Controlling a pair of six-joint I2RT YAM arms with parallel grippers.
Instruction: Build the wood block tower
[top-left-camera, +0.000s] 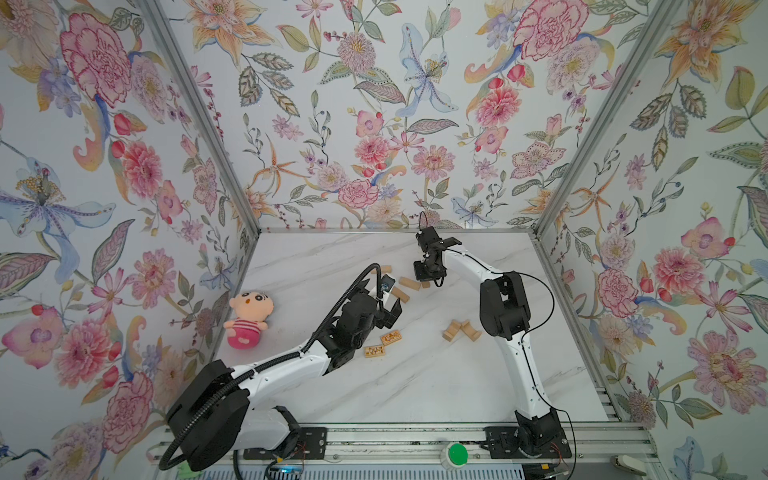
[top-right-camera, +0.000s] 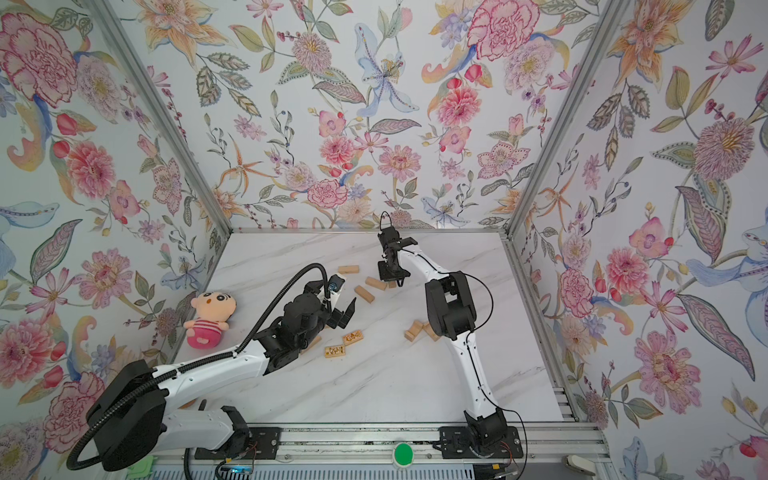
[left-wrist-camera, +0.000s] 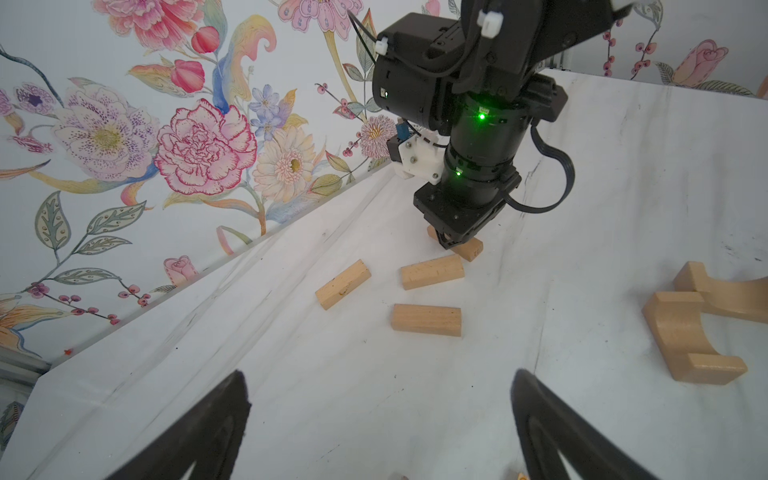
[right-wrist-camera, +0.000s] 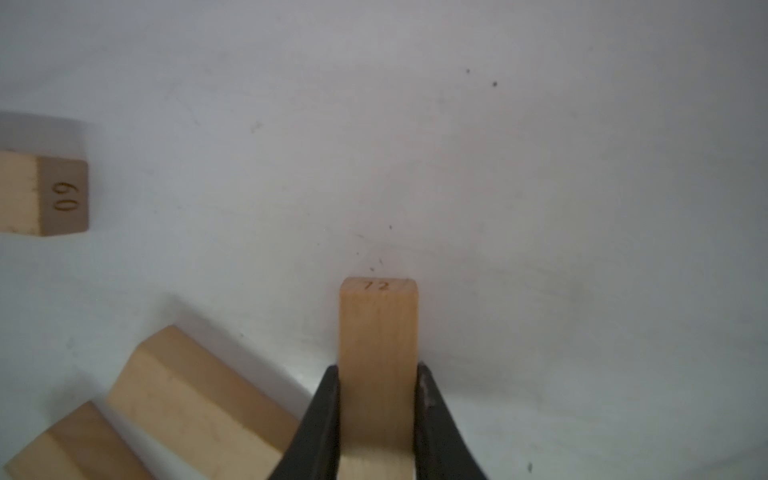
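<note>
- a doll (top-left-camera: 245, 320) lay on its back at the left edge of the table (top-left-camera: 415, 386), well apart from all the wood.
- the left gripper (top-left-camera: 390, 316) hung over the table right of the doll, jaws spread wide and holding nothing; in the left wrist view its fingers (left-wrist-camera: 208, 432) framed bare marble.
- a printed block (top-left-camera: 391, 338) lay flat, pattern up, just in front of that gripper, with a second printed block (top-left-camera: 373, 351) just beside it, nearer the front edge.
- three plain bars lay flat and single toward the back of the table, none stacked: a far block (top-left-camera: 384, 269), a mid block (top-left-camera: 409, 282) and a near block (top-left-camera: 400, 293), close together but apart.
- the right gripper (top-left-camera: 427, 282) pointed down just right of the mid block, its fingers (right-wrist-camera: 328, 399) closed narrow on block 72 (right-wrist-camera: 377, 332), pinching its long sides, the numbered end sticking out past the tips.
- in the left wrist view block 72 (left-wrist-camera: 469, 249) looked to rest on the table; whether it was lifted could not be told.
- two arch blocks (top-left-camera: 451, 330) lay on their sides, touching, beside the right arm's elbow, well apart from the bars.
</note>
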